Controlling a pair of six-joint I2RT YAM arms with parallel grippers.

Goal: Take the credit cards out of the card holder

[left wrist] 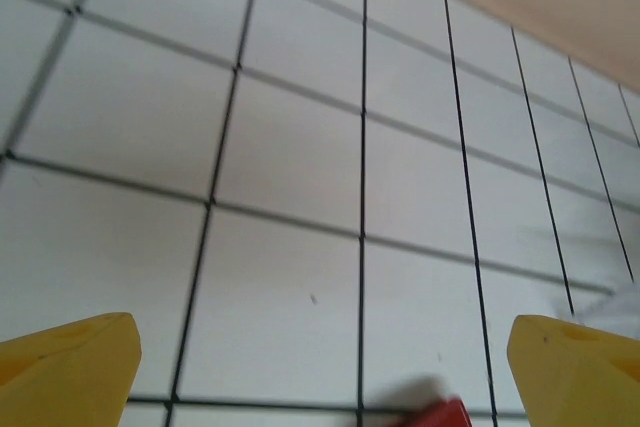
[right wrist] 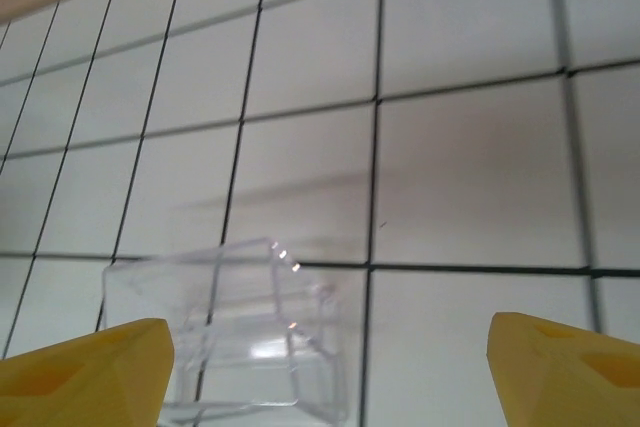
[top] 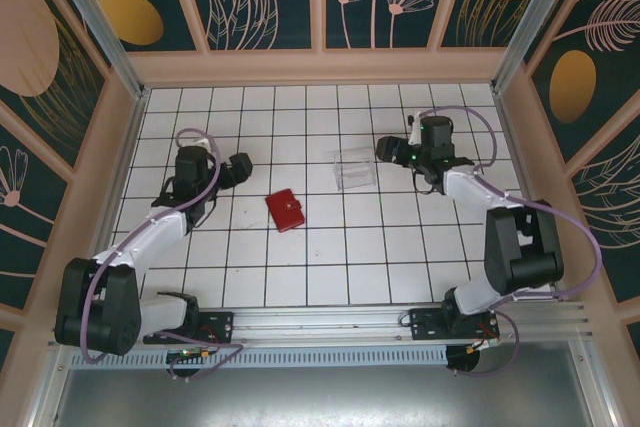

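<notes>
**Top external.** Small red folding card holder lies flat on the white, black-gridded tabletop, near the middle and a little toward the left edge. It looks folded shut. Its edges sit askew to the grid. The outline is nearly square, and the long axis seems to run from far-left to near-right. Left gripper hangs to the far-left of the holder, near it but apart. Right gripper is well apart toward the right edge. A clear plastic box stands between the right gripper and the holder, just beside the right gripper.

**Left wrist.** Left gripper: jaws spread wide, yellow fingertips in the two bottom corners, nothing between them but tile. One blurred red corner of the card holder shows at the bottom edge, between the fingertips and nearer the right-hand one, clear of both.

**Right wrist.** Right gripper: jaws spread wide, gripping nothing. The clear plastic box sits upright on the tile, just beside the left-hand yellow fingertip; I cannot tell if they touch.
</notes>
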